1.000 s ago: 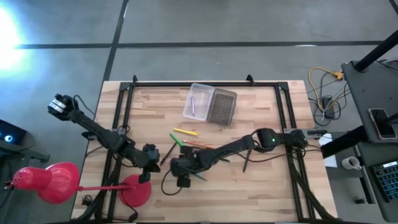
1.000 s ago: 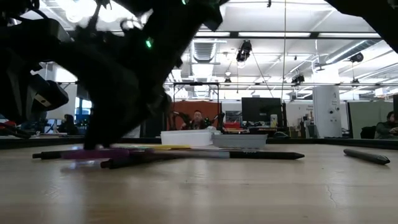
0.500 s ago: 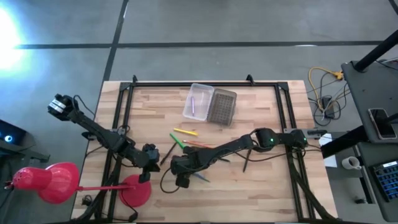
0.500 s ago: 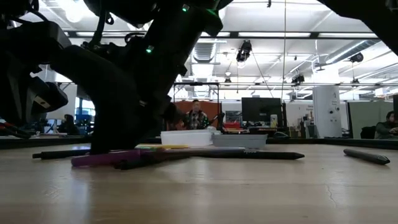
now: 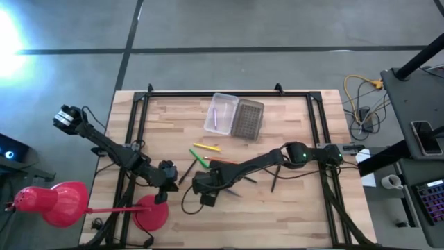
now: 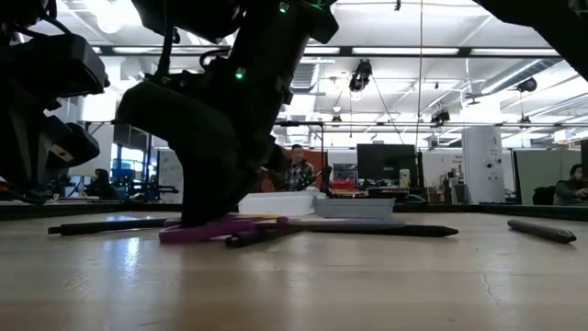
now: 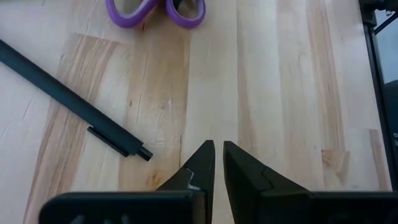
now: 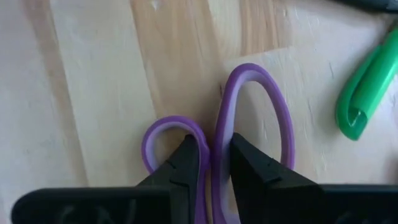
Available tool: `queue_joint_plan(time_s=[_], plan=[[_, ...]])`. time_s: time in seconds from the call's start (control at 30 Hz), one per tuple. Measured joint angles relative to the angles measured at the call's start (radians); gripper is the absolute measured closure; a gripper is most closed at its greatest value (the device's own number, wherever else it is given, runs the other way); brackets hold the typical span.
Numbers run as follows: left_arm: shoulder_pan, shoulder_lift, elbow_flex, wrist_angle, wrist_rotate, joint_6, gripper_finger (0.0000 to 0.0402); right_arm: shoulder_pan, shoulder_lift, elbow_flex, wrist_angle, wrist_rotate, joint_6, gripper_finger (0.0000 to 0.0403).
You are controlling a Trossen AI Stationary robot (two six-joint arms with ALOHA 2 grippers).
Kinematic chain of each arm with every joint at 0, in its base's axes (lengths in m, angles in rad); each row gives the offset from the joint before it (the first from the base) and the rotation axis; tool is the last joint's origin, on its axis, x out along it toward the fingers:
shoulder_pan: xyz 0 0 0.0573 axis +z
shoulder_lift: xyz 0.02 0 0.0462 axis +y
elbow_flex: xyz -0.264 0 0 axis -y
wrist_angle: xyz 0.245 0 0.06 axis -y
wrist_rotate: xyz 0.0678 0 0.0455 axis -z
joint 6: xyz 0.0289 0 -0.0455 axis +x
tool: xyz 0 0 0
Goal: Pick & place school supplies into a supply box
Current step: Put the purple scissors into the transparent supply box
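Note:
The purple-handled scissors [image 8: 283,118] lie on the wooden table [image 5: 291,208] near its middle front. My right gripper [image 8: 214,146] is shut on their handles and the blades' tips show to its right. In the low view the scissors [image 6: 220,227] lie flat under that gripper. My left gripper [image 7: 217,155] hovers shut just to the left, beside a black pen [image 7: 74,106], touching nothing. Yellow [image 5: 206,147], green [image 5: 198,156] and orange [image 5: 222,161] pens lie loose behind. The clear supply box [image 5: 222,113] stands at the far middle with its grey lid [image 5: 248,119] beside it. My right gripper pinches the scissors where the two handle loops meet [image 8: 217,127]. One finger [image 8: 186,165] stands in the small loop and the other [image 8: 249,168] in the large one. The fingers come from above, pointing down. The scissors lie on the table.
A green marker [image 8: 367,87] lies close to the scissors' large loop. Long black pens [image 6: 377,230] lie across the table's middle and another black pen [image 5: 274,182] lies further right. A red lamp [image 5: 62,205] stands on the table, at its left front.
My right gripper has gone a little toward the table's right edge. The purple scissors have slid along the table with it, staying flat on the wood.

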Motion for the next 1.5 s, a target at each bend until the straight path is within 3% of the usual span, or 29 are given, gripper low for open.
queue_joint_plan(time_s=[0.33,0.43,0.6,0.73,0.97,1.17,1.4,1.5], plan=[[0.003,-0.045,-0.002,0.017,-0.105,-0.004,0.0384,-0.023,-0.046,0.156,-0.222,0.096,0.099,0.0348],[0.003,-0.072,-0.002,0.015,-0.154,-0.01,0.0384,-0.053,-0.085,0.193,-0.273,0.166,0.245,0.0348],[0.003,-0.107,-0.003,-0.006,-0.212,-0.044,0.0384,-0.141,-0.175,0.196,-0.416,0.388,0.652,0.0348],[0.003,-0.154,-0.018,-0.006,-0.252,-0.067,0.0384,-0.246,-0.235,0.168,-0.449,0.465,0.764,0.0348],[0.003,-0.272,-0.051,-0.027,-0.312,-0.081,0.0384,-0.454,-0.25,0.11,-0.262,0.391,0.602,0.0342],[0.002,-0.323,-0.056,-0.075,-0.335,-0.082,0.0384,-0.583,-0.235,0.049,-0.14,0.327,0.576,0.0347],[0.005,-0.334,-0.059,-0.142,-0.436,-0.119,0.0384,-0.653,-0.181,-0.015,0.084,0.224,0.353,0.0347],[0.01,-0.337,-0.059,-0.196,-0.478,-0.169,0.0384,-0.657,-0.146,-0.015,0.102,0.175,0.298,0.0347]])
